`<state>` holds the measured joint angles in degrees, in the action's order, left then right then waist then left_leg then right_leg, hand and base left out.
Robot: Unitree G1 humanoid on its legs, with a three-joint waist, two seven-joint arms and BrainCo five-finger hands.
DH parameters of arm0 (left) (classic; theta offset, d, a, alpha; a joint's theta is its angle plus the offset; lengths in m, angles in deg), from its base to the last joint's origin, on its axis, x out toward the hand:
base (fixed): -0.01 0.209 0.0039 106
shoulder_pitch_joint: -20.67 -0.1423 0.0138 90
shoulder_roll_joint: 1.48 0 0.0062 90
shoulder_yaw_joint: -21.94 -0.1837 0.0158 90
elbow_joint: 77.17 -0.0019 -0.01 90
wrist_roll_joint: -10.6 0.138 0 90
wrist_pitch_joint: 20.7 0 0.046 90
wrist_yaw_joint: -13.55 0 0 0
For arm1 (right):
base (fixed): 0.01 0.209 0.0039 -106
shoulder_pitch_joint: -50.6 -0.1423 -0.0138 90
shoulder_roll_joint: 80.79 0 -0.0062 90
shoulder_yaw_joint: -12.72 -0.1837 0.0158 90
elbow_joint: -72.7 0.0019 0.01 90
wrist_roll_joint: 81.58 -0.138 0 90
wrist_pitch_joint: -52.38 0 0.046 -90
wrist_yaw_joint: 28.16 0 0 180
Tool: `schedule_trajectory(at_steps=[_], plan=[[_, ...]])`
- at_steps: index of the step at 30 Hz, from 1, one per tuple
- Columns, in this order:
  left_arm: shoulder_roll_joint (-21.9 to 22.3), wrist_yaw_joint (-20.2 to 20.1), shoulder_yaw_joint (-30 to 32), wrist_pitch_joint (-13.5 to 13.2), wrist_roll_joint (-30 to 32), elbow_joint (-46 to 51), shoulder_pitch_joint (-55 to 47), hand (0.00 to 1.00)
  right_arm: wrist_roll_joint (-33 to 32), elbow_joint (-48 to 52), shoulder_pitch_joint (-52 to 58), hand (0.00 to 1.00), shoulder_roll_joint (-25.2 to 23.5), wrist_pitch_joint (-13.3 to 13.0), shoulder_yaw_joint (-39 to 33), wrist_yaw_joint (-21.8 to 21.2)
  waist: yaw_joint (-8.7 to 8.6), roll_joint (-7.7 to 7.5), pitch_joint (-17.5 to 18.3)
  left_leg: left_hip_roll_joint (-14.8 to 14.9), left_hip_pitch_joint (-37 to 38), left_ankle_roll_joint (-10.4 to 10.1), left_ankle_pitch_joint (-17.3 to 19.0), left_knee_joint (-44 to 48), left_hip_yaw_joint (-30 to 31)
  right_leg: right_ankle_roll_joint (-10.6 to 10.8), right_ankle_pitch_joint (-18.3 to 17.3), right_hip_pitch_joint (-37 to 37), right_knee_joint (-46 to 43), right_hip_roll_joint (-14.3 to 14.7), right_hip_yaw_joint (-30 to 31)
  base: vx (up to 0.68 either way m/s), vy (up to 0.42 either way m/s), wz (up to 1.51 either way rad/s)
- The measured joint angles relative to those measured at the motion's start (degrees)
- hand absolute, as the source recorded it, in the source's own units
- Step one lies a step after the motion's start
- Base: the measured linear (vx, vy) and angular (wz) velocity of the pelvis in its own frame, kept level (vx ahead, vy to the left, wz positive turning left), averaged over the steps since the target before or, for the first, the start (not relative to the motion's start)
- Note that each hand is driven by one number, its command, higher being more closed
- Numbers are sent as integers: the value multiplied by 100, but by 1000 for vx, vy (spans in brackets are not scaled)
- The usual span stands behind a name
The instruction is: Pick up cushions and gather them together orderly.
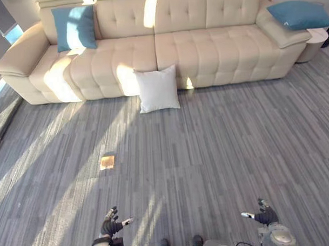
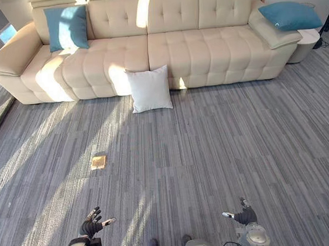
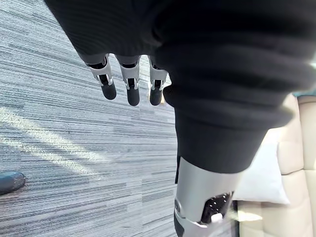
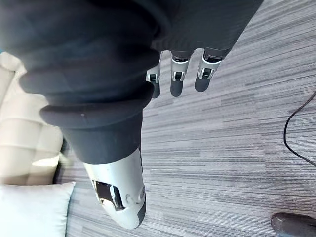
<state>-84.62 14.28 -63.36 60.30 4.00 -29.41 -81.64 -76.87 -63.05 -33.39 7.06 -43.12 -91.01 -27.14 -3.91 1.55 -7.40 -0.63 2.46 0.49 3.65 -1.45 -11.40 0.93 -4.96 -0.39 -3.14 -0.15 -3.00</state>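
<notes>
A white cushion (image 1: 158, 89) stands on the floor, leaning against the front of the cream sofa (image 1: 205, 51). One blue cushion (image 1: 74, 27) leans against the sofa's back at its left end. Another blue cushion (image 1: 298, 13) lies on the sofa's right armrest. My left hand (image 1: 110, 227) hangs low at the near left, fingers relaxed and holding nothing. My right hand (image 1: 262, 214) is at the near right, also open and holding nothing. Both hands are far from the cushions. The left wrist view catches the white cushion (image 3: 261, 177) past the thumb (image 3: 200, 197).
Grey striped plank floor (image 1: 219, 148) stretches between me and the sofa. A small tan floor plate (image 1: 107, 161) sits left of centre. A round white side table (image 1: 314, 42) stands beside the sofa's right end. Sun patches lie over the sofa's left half.
</notes>
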Motion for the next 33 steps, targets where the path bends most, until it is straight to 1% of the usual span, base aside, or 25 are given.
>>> schedule_trajectory(at_steps=[2,5,6,7,8,9,10,11,12,14,16,17,18,19,20,21,22,23,24,25,26,27,30,32,33], plan=[[1,63,4,1,0,16,-13,0,-20,0,-49,0,-4,41,0,2,25,-13,-42,11,-130,44,202,245,-70,19,-73,92,-94,-12,68,68,28,-19],[6,75,0,3,-4,148,-15,0,-57,0,-123,0,-13,63,2,12,151,-12,-47,14,-461,122,605,749,-180,193,-395,471,-586,-80,181,111,47,-22],[13,79,-4,0,-9,256,-7,0,-65,-1,-148,0,-17,90,7,14,152,8,-60,7,-543,170,778,909,-187,476,-600,689,-1079,-133,176,136,86,-12],[10,91,-6,-1,-34,302,-9,0,-68,-1,-160,0,-46,107,30,16,159,23,-85,8,-538,218,916,978,-216,652,-723,1034,-1856,-176,131,138,101,-14],[-2,98,-10,0,-57,312,-6,0,-72,9,-180,0,-74,106,50,16,159,22,-107,-4,-485,221,970,975,-212,692,-760,1231,-2358,-211,98,195,121,-5],[-46,125,-34,0,-59,353,14,0,-79,107,-180,0,-161,106,96,21,139,-7,-201,-70,-251,315,1057,962,-113,693,-765,1679,-3483,-339,-21,279,107,18],[-103,178,-88,5,-58,357,102,0,-82,225,-73,0,-245,101,148,19,96,-89,-282,-146,-18,357,1179,962,-62,583,-908,1946,-4178,-434,-151,325,90,24],[-115,197,-94,6,-58,358,127,0,-82,222,-37,0,-249,103,201,17,100,-35,-345,-148,89,368,1224,986,-57,544,-1023,2049,-4308,-474,-192,478,72,30],[-152,218,-137,7,-58,358,215,0,-81,223,-8,0,-213,102,309,14,78,-71,-397,-128,307,389,1293,942,45,371,-1183,2271,-4338,-492,-404,428,40,37],[-186,264,-186,3,-60,356,406,0,-83,221,-93,0,-193,102,316,20,-6,92,-597,19,584,388,1319,769,207,201,-1190,2638,-3806,-421,-729,412,11,46],[-169,314,-189,0,-61,356,580,0,-86,219,-172,0,-154,97,350,19,-155,150,-765,217,789,375,1312,717,332,113,-785,2938,-2738,-236,-910,556,-35,50],[-172,316,-195,-3,-62,356,647,0,-88,223,-173,0,-140,92,353,20,-186,136,-793,256,949,178,1327,714,371,103,-234,3056,-1873,-154,-943,732,-78,52],[-173,323,-203,-10,-61,355,653,0,-88,226,-79,0,-115,93,357,20,-182,65,-758,239,1179,-120,1444,719,407,19,334,3058,-1167,-120,-891,676,-88,42],[-164,325,-205,-9,-61,340,633,0,-88,223,-35,0,-91,94,355,21,-188,57,-757,255,1319,-253,1524,734,454,-159,872,3072,-1202,-79,-782,731,-119,25],[-80,324,-199,-8,-61,303,650,0,-88,215,-86,0,-27,121,339,23,-202,218,-762,431,1412,-346,1534,902,523,-485,969,3215,-1839,-71,-828,705,-142,29],[-62,313,-209,-17,-59,282,706,0,-87,228,-174,0,-37,128,322,19,-223,239,-760,451,1206,-844,1224,1400,560,-506,564,3266,-2300,-161,-897,699,-160,29],[-44,314,-231,-21,-59,276,721,0,-87,251,-180,0,-30,132,318,20,-253,234,-763,469,1076,-975,968,1787,543,-504,374,3185,-2405,-198,-915,686,-188,42],[32,312,-227,-22,-58,192,712,0,-93,277,-180,0,-16,135,322,18,-278,242,-806,561,707,-1093,204,2934,538,-504,108,2729,-2300,-223,-949,704,-203,37],[92,301,-216,-24,-58,175,634,0,-153,298,-177,0,-18,136,359,21,-268,247,-838,806,168,-1228,-378,4373,543,-505,-9,2083,-1952,-166,-986,825,-235,32],[110,298,-203,-29,-58,177,607,0,-198,339,-161,0,-42,138,368,24,-246,231,-852,962,-90,-1141,-280,5086,425,-516,-37,1761,-1783,-119,-979,660,-178,12],[129,295,-200,-21,-59,172,598,0,-251,489,-115,0,-107,112,366,35,-144,162,-889,1262,-583,-764,-5,6090,117,-565,-79,1133,-1459,-44,-937,600,-138,-4],[137,296,-186,-23,-60,241,569,0,-369,692,-78,0,-179,87,367,58,-9,55,-914,1447,-1013,-424,214,6477,-230,-536,-196,585,-1112,-45,-845,569,-92,-11],[185,295,-187,-27,-60,293,535,0,-509,929,-69,0,-221,-20,365,143,176,0,-905,1622,-1939,-314,591,6007,-696,-430,-364,-110,-534,-41,-649,567,-21,-29],[221,295,-186,-23,-59,299,427,0,-515,825,-169,0,-233,-28,320,147,271,-40,-929,1347,-2385,-270,635,4387,-745,-269,-475,-502,-334,-160,-483,494,82,-50],[249,294,-194,-21,-60,296,367,0,-520,813,-154,0,-227,-30,274,152,330,-59,-935,1032,-2379,-438,483,3067,-537,-135,-649,-716,-268,-295,-341,572,179,-67]])
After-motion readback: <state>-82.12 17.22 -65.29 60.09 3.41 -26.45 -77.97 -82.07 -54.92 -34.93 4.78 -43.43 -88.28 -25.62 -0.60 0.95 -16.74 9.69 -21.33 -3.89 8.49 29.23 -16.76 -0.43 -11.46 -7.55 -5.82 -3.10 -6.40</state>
